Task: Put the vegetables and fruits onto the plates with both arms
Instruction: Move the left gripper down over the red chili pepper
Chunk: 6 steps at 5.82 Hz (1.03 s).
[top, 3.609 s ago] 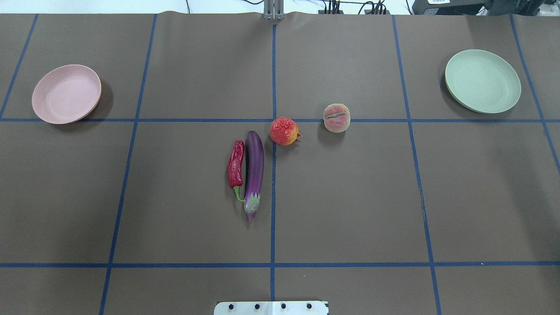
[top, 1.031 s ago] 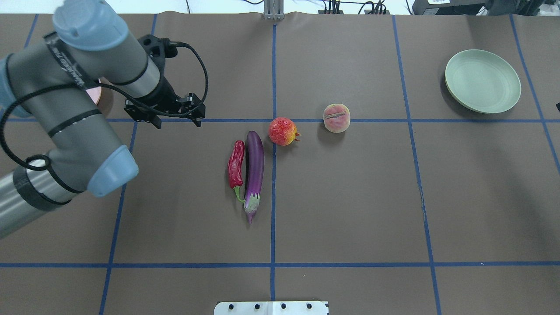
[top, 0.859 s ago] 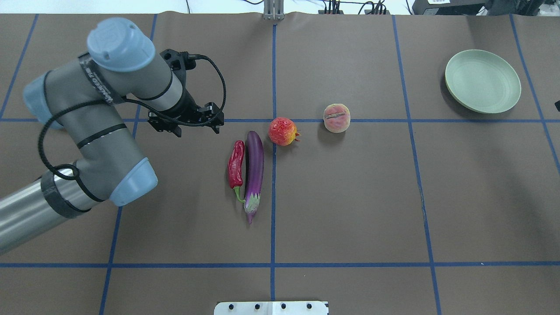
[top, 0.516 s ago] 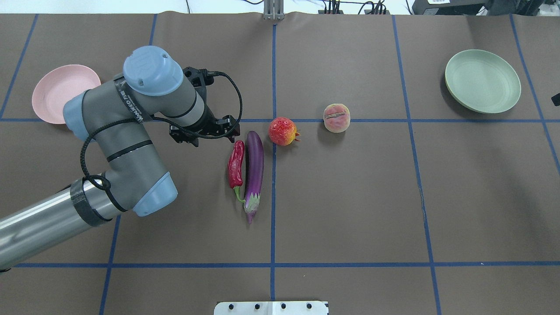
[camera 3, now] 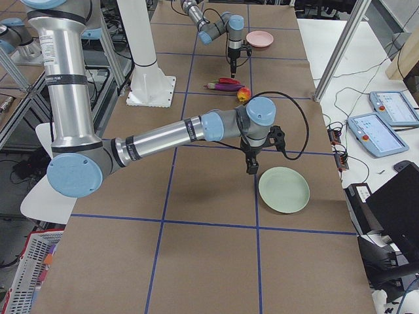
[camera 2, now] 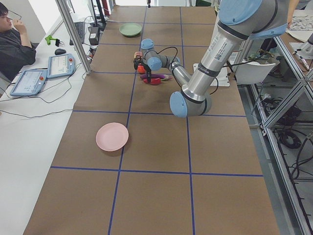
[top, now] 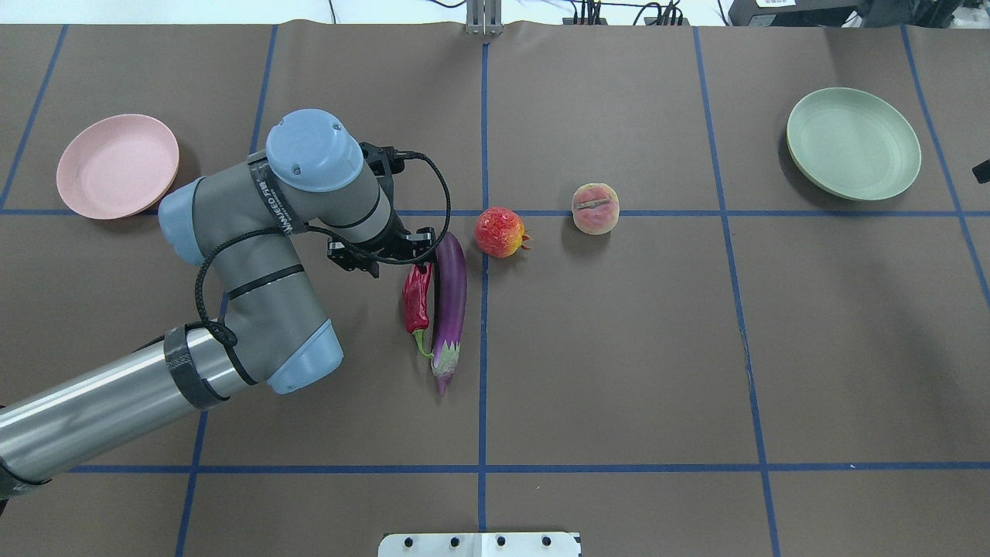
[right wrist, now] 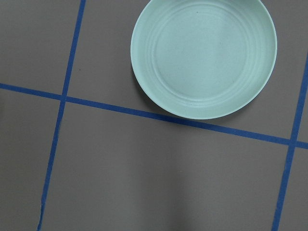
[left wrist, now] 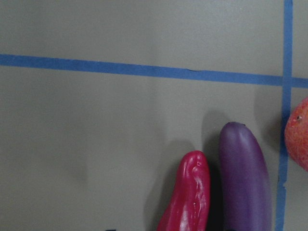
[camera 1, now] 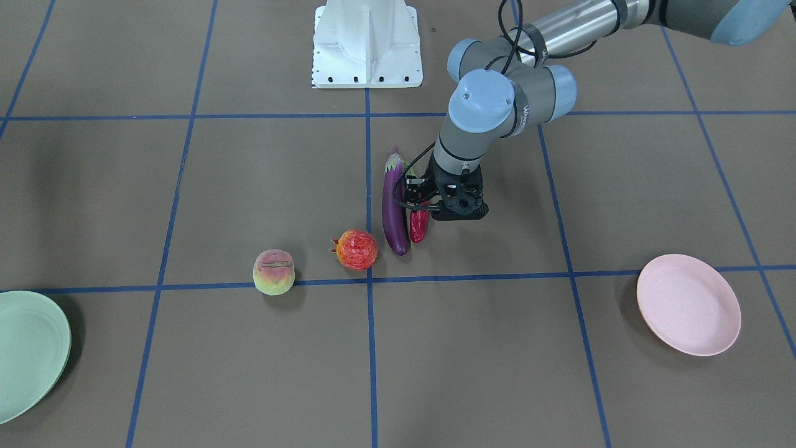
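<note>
Chili (top: 417, 298): centre of the overhead view, on the counter (top: 619, 348), just left of the eggplant (top: 450, 302).
Fruits: pomegranate (top: 500, 231) and peach (top: 595, 208) lie to the upper right.
Left fingers (top: 384, 251): point down over the chili's upper end, spread, gripping nothing.
Left arm (top: 255, 255): enters lower left, elbow bent.
Right fingers (camera 3: 251, 167): point down beside the mint plate (camera 3: 283, 190), spread wide.
</note>
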Tool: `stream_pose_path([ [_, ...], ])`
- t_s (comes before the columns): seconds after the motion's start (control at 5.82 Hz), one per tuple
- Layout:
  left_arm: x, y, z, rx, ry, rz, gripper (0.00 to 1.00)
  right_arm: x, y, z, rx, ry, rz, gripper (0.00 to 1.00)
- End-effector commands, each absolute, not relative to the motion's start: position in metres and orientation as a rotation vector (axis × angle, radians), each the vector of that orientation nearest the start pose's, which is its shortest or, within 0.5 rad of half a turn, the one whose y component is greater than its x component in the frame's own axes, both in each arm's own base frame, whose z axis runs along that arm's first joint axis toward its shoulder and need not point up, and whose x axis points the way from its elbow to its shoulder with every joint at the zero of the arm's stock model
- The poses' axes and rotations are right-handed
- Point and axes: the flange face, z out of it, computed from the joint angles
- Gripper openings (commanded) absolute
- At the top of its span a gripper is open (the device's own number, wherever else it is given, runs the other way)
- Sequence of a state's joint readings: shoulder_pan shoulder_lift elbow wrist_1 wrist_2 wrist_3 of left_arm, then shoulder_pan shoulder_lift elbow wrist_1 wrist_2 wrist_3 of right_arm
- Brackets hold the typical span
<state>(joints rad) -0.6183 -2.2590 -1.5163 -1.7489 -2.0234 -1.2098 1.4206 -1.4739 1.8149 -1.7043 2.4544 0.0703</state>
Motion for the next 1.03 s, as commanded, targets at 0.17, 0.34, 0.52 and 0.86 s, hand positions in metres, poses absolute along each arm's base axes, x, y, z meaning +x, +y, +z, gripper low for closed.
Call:
stream_pose_path([
  [0.17, 0.554, -0.481, 0.251, -0.02, 0.893, -0.034, 0.71, -0.023, -0.525, 0.495, 0.097, -0.897, -0.166, 1.0],
  [0.34, 0.557, -0.48, 0.256, -0.026, 0.885, -0.033, 0.7, -0.023, -0.525, 0.495, 0.097, -0.897, -0.168, 1.0],
  [0.52, 0.56, -0.477, 0.256, -0.029, 0.885, -0.029, 0.69, -0.023, -0.525, 0.494, 0.099, -0.896, -0.168, 1.0],
  [0.86, 0.57, -0.467, 0.258, -0.043, 0.879, -0.019, 0.6, -0.023, -0.527, 0.492, 0.103, -0.896, -0.169, 1.0],
])
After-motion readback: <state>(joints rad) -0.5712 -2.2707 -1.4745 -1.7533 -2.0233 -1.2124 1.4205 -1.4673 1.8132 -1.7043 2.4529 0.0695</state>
